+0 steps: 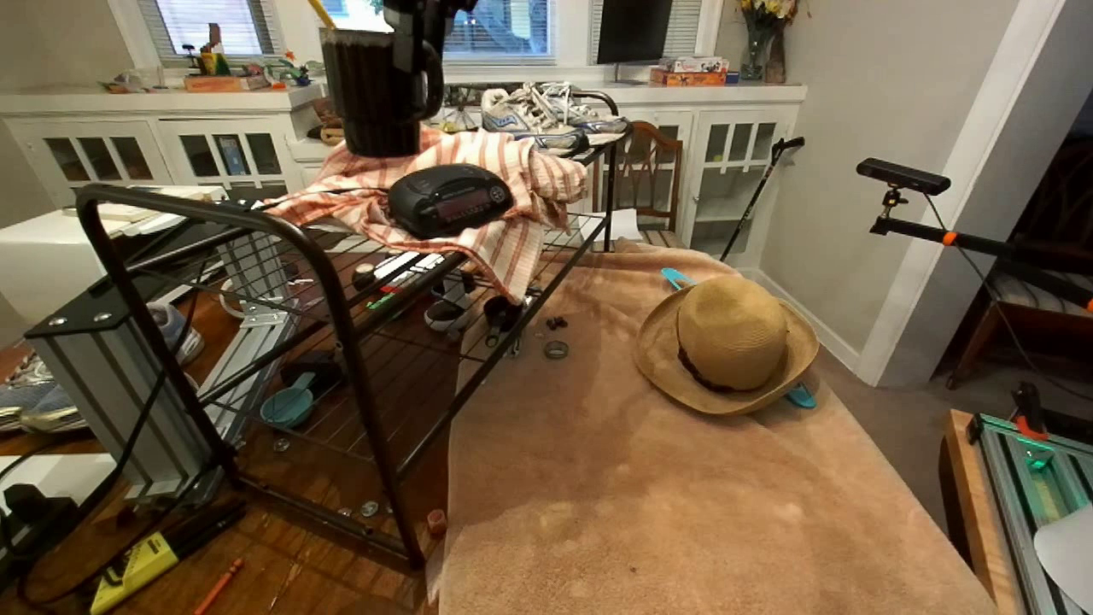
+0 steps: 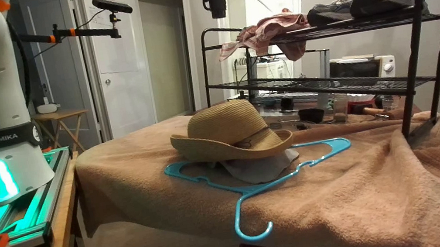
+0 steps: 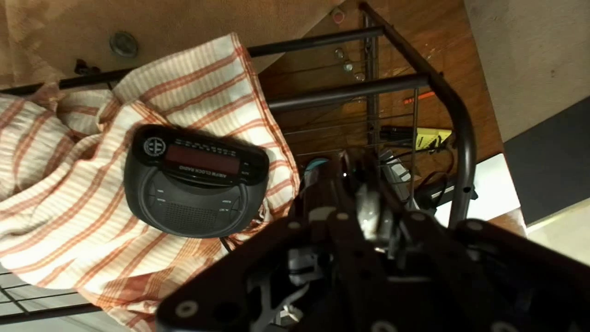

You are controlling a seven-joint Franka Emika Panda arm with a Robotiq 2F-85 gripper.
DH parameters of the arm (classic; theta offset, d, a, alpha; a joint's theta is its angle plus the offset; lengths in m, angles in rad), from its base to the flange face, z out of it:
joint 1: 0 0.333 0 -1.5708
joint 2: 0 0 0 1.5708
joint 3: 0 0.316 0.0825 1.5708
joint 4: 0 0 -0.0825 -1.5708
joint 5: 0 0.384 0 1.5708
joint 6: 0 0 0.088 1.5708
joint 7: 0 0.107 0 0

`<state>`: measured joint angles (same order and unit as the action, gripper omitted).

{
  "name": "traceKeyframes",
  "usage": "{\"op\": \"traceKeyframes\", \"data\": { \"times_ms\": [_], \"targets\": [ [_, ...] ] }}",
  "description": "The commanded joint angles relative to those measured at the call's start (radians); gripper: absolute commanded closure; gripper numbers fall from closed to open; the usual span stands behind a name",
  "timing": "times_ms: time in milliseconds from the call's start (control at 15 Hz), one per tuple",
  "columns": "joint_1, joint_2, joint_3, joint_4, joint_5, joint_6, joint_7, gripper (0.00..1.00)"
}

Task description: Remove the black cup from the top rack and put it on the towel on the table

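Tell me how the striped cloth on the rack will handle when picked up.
The striped cloth is probably floppy, since it lies bunched and droops over the edge of the top rack. It looks thin, so likely light. Lifting it may drag or tip the clock radio resting on it.

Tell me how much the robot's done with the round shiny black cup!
Done: the round, glossy black cup with a side handle is off the top tier of the black metal wire rack; an exterior view shows a gap beneath. In hand: the jaws are closed on it. Left: setting it on the long, fuzzy tan cloth towel, which it hasn't reached, and letting go.
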<state>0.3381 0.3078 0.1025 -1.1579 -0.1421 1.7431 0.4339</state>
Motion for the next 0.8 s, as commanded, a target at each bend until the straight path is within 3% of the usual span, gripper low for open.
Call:
{"op": "traceKeyframes", "data": {
  "times_ms": [0,467,533,733],
  "targets": [
    [-0.002,-0.164,-0.016,-0.230,-0.041,0.063,0.049,0.96],
    [0.010,-0.373,-0.014,-0.565,-0.238,0.131,0.214,0.96],
    [-0.031,-0.398,0.033,-0.610,-0.252,0.129,0.255,0.96],
    [-0.056,-0.479,0.078,-0.766,-0.254,0.146,0.374,0.96]
  ]
}}
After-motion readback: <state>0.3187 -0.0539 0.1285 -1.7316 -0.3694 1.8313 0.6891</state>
